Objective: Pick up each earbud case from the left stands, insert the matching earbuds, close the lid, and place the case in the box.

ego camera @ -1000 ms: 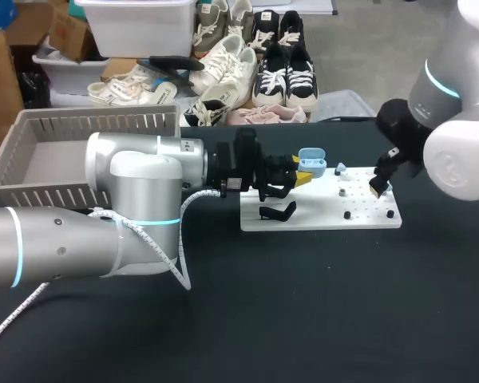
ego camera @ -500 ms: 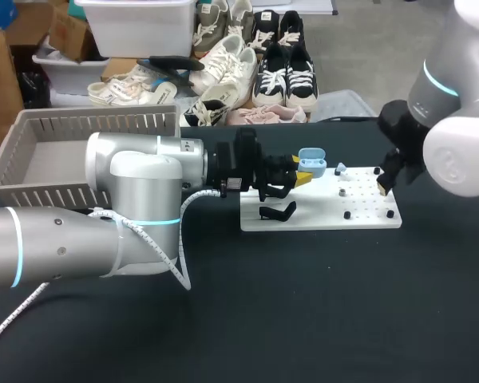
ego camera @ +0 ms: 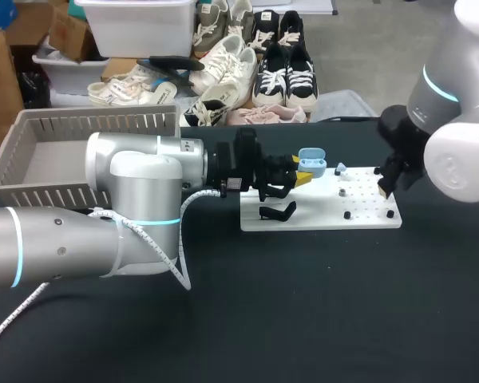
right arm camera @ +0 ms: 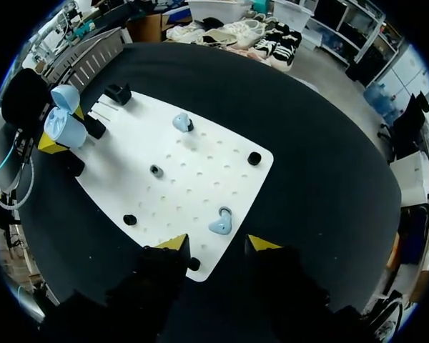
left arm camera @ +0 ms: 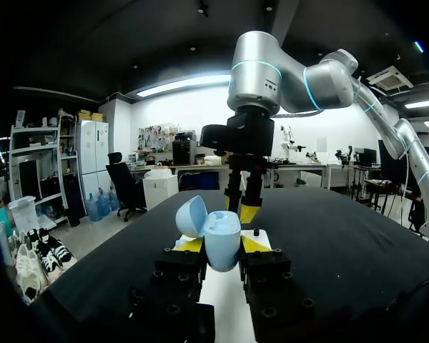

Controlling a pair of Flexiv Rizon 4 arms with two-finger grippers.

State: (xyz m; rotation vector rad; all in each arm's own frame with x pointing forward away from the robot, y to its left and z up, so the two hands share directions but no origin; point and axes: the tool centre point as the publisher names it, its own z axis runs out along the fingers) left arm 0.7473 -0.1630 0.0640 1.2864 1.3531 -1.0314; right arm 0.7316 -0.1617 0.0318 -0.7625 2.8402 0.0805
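left gripper (left arm camera: 222, 245): clamped from both sides on the light blue earbud case (left arm camera: 222, 232), held upright at the left end of the white board (right arm camera: 222, 153).
case lid (left arm camera: 190, 215): swung open.
right gripper (right arm camera: 216, 244): fingers partly open and empty, above the board's right end, with one earbud (right arm camera: 220, 226) just ahead of them.
second earbud (right arm camera: 181, 122): on the board, nearer the case.
box (ego camera: 96, 124): grey, slatted, well apart at the table's left.

Pale blue earbud case (left arm camera: 220, 239), pale blue earbuds (right arm camera: 221, 226) (right arm camera: 181, 122), white hole-dotted board (right arm camera: 200, 182), black table (ego camera: 303, 303), grey slatted box (ego camera: 104, 124)
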